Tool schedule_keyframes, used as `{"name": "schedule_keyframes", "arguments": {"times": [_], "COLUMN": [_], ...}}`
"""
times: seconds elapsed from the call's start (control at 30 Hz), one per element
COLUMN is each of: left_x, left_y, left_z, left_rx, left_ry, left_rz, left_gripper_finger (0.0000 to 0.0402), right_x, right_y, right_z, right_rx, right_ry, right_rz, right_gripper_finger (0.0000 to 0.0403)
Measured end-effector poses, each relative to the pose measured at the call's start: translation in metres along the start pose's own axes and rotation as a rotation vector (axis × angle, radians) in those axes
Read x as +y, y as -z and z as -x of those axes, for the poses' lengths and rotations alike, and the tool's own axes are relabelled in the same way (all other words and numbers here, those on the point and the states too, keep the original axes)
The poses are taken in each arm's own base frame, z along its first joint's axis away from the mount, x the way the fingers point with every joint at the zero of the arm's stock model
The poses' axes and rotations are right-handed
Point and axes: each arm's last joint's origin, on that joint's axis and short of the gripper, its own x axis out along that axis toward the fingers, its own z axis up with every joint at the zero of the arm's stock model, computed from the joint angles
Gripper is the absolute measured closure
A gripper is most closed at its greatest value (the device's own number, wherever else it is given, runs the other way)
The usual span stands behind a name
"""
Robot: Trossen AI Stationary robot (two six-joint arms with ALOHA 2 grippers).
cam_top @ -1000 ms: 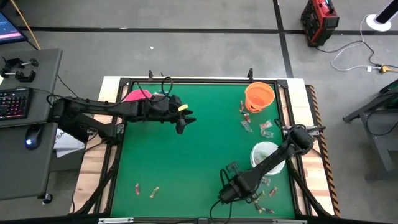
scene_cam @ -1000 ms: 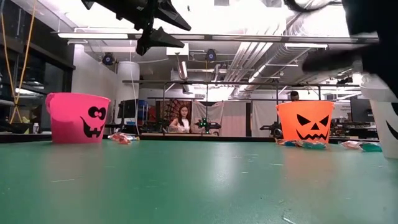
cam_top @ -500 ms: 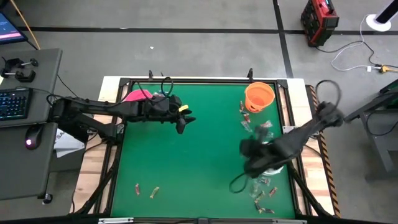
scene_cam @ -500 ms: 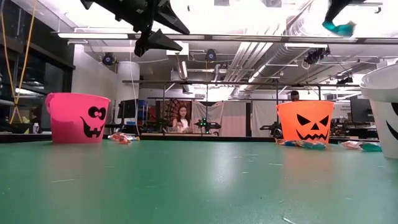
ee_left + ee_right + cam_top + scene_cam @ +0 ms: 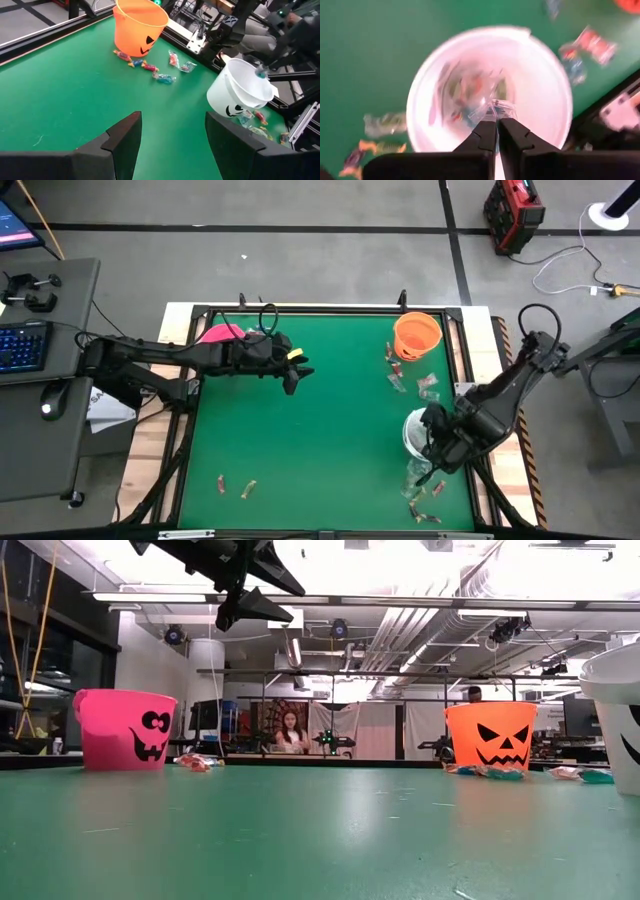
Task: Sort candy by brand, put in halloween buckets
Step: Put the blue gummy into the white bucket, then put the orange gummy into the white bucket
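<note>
My right gripper (image 5: 497,122) hangs over the open mouth of the white bucket (image 5: 420,95), shut on a clear-wrapped candy (image 5: 494,106). Several sweets (image 5: 462,92) lie on the bucket's floor. In the high view the white bucket (image 5: 412,428) stands at the table's right side, the orange bucket (image 5: 417,335) at the far right and the pink bucket (image 5: 215,333) at the far left. My left gripper (image 5: 297,370) hovers open in the air near the pink bucket, holding nothing. Loose candy (image 5: 412,380) lies between the orange and white buckets. My right gripper pinches the clear-wrapped candy by one end of its wrapper (image 5: 492,111) between the two fingertips (image 5: 484,129). The fingers come from above, pointing down. The candy is lifted clear and sits over the inside of the white bucket (image 5: 240,90).
More sweets lie by the near right corner (image 5: 420,498) and two or three near the near left (image 5: 235,485). The middle of the green mat (image 5: 320,430) is bare. A black frame rail (image 5: 300,308) borders the table. A person shows far off in the room (image 5: 291,730).
My right gripper has risen from the candy pile by the table's near edge and swung toward the right edge, ending over the white bucket. It carries a candy lifted clear of the table. My left arm has kept still.
</note>
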Motion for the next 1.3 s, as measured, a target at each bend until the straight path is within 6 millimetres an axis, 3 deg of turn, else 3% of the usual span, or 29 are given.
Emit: {"name": "schedule_keyframes", "arguments": {"times": [0.13, 0.33, 0.5, 0.7, 0.8, 0.9, 1.07, 1.3], "left_x": [0.000, 0.000, 0.000, 0.000, 0.006, 0.026, 0.070, 0.146], "left_y": [0.000, 0.000, 0.000, -0.001, -0.010, -0.033, -0.071, -0.092], "left_z": [0.000, 0.000, 0.000, 0.000, 0.003, 0.009, 0.008, -0.031], "left_rx": [-0.002, -0.003, -0.003, -0.007, 0.020, 0.180, 0.473, 0.875], "left_ry": [-0.003, -0.003, -0.003, -0.001, -0.049, -0.183, -0.394, -0.528], "left_rz": [0.000, 0.001, 0.001, 0.005, 0.079, 0.110, 0.004, -0.074], "left_gripper_finger": [0.0195, 0.0195, 0.0195, 0.0195, 0.0195, 0.0202, 0.0220, 0.0231], "right_x": [0.000, -0.002, 0.004, 0.020, 0.025, 0.027, 0.026, 0.035], "right_y": [-0.002, -0.009, -0.021, -0.048, -0.063, -0.074, -0.083, -0.093], "right_z": [-0.003, -0.005, 0.012, 0.049, 0.065, 0.075, 0.076, 0.062], "right_rx": [0.089, 0.103, 0.073, -0.203, -0.361, -0.478, -0.527, -0.510], "right_ry": [-0.010, -0.011, -0.129, -0.351, -0.432, -0.468, -0.460, -0.396], "right_rz": [0.005, 0.000, 0.080, 0.051, 0.023, -0.010, -0.023, -0.037], "right_gripper_finger": [0.0368, 0.0259, 0.0186, 0.0172, 0.0172, 0.0172, 0.0172, 0.0172]}}
